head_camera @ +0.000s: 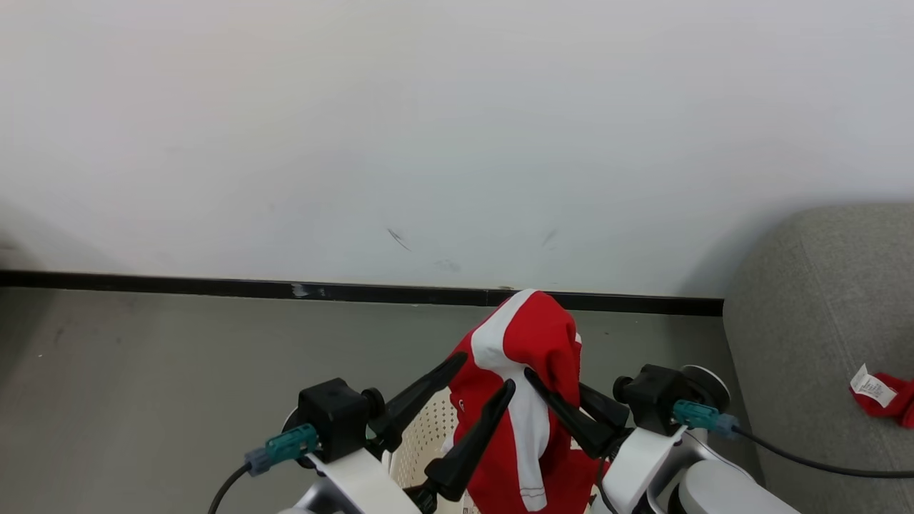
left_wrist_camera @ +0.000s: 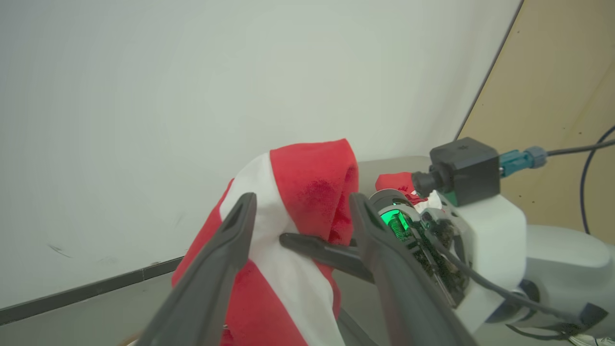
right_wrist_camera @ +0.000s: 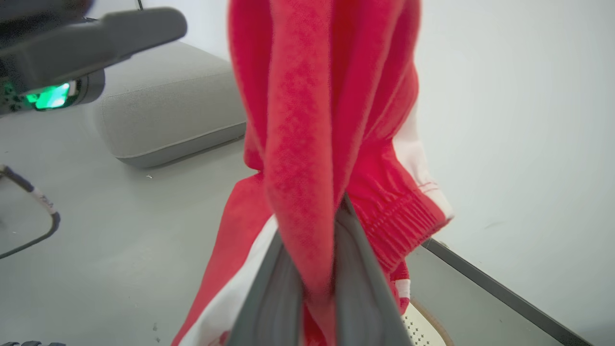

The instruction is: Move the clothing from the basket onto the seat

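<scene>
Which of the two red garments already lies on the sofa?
The care-labelled garment; the white-striped garment hangs from the right gripper over the basket.

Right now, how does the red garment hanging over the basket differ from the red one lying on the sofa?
The hanging garment is pinched in the shut right tool and droops above the basket; the lying garment rests on the sofa, touched by no tool. The hanging garment shows a broad white stripe; the lying garment shows a white care label. Both are bright red fabric.
</scene>
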You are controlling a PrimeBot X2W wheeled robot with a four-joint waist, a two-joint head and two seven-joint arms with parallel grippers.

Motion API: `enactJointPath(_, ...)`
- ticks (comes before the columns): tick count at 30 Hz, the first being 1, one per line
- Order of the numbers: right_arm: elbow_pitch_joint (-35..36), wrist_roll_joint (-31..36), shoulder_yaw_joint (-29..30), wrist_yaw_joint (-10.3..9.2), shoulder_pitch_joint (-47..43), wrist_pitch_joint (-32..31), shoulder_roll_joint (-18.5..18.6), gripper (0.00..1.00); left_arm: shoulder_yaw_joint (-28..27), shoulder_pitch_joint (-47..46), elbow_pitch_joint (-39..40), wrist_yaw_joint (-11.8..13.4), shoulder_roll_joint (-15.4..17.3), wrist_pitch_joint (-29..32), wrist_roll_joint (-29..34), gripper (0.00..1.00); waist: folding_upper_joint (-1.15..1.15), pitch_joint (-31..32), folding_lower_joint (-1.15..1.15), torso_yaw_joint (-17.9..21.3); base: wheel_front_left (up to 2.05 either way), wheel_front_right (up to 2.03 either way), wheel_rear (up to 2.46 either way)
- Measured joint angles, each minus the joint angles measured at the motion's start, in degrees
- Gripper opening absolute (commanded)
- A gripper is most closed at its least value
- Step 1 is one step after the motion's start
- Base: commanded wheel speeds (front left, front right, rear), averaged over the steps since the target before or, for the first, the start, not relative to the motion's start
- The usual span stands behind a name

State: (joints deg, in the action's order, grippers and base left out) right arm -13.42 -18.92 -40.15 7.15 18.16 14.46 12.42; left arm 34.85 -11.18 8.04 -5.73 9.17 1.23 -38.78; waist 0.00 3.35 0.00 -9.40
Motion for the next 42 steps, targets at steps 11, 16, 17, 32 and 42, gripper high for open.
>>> enactJointPath(11, 2.6, 1.0, 5.8, 0.00, -2.8, 0.0, 2.1, 0.00, 1.2, 2.5, -0.4, -0.2, 1.0, -2.8, 1.2, 1.00, 0.00, 0.0, 0.00, 3.2, 0.00, 0.00, 0.00)
enactJointPath(16, 4.0, 1.6, 8.1, 0.00, -4.8, 0.0, 2.4, 0.00, 1.1, 2.5, -0.4, -0.5, 1.3, -4.3, 1.7, 1.00, 0.00, 0.0, 0.00, 5.2, 0.00, 0.00, 0.00)
enactJointPath(17, 4.2, 1.7, 8.5, 0.00, -5.1, 0.0, 2.5, 0.00, 1.1, 2.5, -0.4, -0.5, 1.4, -4.4, 1.7, 1.00, 0.00, 0.1, 0.00, 5.6, 0.00, 0.00, 0.00)
enactJointPath(32, 5.9, 3.9, 13.1, 0.00, -9.4, 0.0, 4.0, 0.00, 1.8, 4.1, -2.4, -0.5, 1.3, -7.1, 1.6, 1.00, 0.00, 0.6, 0.00, 12.8, 0.00, 0.00, 0.00)
enactJointPath(42, 6.7, 3.9, 17.1, 0.00, -11.3, 0.0, 4.9, 0.00, 3.1, 4.4, -2.6, -1.0, 0.7, -8.5, 1.5, 1.00, 0.00, 0.8, 0.00, 17.5, 0.00, 0.00, 0.00)
